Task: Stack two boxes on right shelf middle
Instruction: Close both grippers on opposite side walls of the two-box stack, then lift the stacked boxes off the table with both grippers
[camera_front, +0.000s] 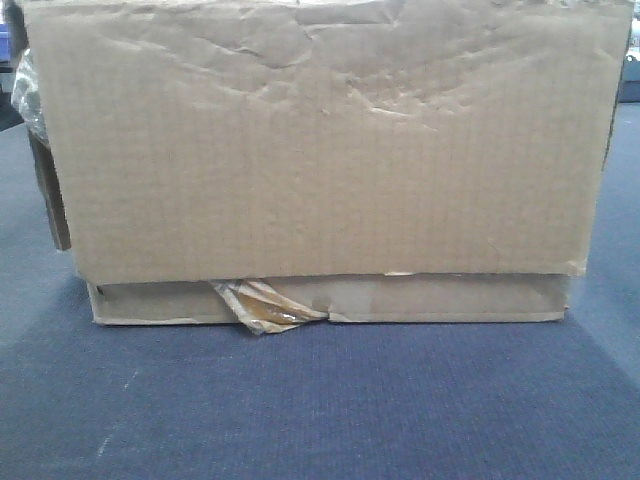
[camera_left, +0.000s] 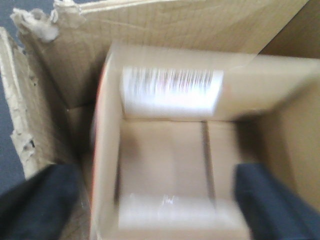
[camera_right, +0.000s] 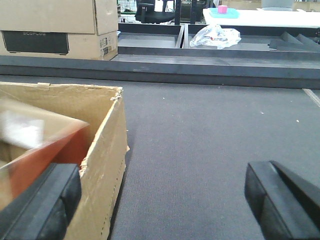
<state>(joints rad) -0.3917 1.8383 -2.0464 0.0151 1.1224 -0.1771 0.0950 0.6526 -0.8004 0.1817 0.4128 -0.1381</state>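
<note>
1. Already, a smaller box was inside the large creased brown cardboard box (camera_front: 320, 150) with peeling tape (camera_front: 450, 298), both on the grey carpeted table (camera_front: 320, 410).
2. A steel shelf showed in the background; lifting the boxes there seemed left to do.
3. The left tool (camera_left: 155, 200) and right tool (camera_right: 165, 200) both stood spread apart.

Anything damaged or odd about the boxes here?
Yes. The large box has a creased, dented upper face, and glossy tape peels loose from its lower front. Its open top has a ragged rim.
</note>
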